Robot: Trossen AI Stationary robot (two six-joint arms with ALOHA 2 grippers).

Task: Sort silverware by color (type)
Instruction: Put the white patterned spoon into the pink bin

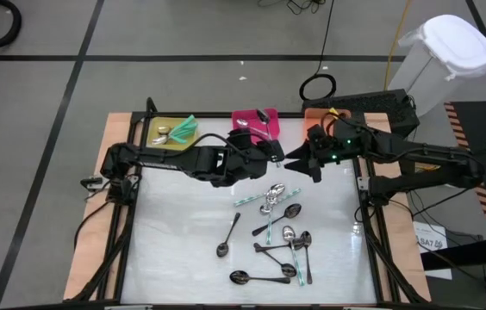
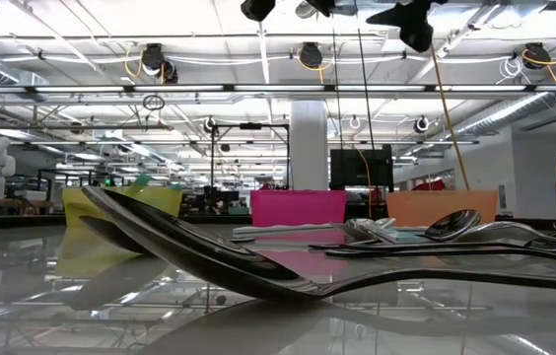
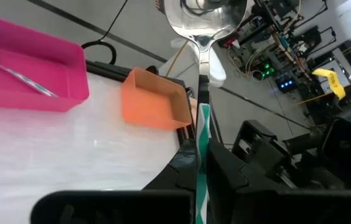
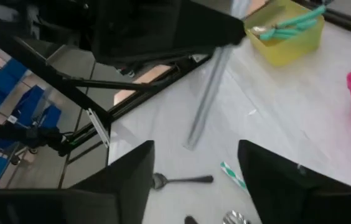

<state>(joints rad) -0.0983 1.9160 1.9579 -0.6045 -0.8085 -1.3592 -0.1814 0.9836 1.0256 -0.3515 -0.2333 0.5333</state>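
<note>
My left gripper (image 1: 276,155) is over the table's far middle, just in front of the pink bin (image 1: 256,123). It is shut on a spoon with a teal-and-white handle. My right gripper (image 1: 299,164) faces it from the table's right and is open. In the right wrist view its fingers stand apart around (image 4: 194,168), below the spoon's shaft (image 4: 208,93), touching nothing. Several more spoons (image 1: 277,232), dark, silver and teal-handled, lie flat on the white table top. The yellow bin (image 1: 170,131) holds teal spoons and the pink bin holds a silver one (image 3: 14,68). My left gripper (image 3: 201,149) pinches the spoon's teal-and-white handle (image 3: 203,130) between its two fingers. The spoon lies across the fingers, which point toward the table's right. Its shiny bowl (image 3: 206,18) sticks out to one side of the fingers. The spoon is lifted clear of the table.
The orange bin (image 3: 154,99) sits at the far right corner, partly under my right arm. The three bins line the far edge (image 2: 298,207). A black frame rims the table (image 1: 122,232). Bare white surface lies on the near left (image 1: 174,250). A white lidded bin (image 1: 445,60) stands off the table.
</note>
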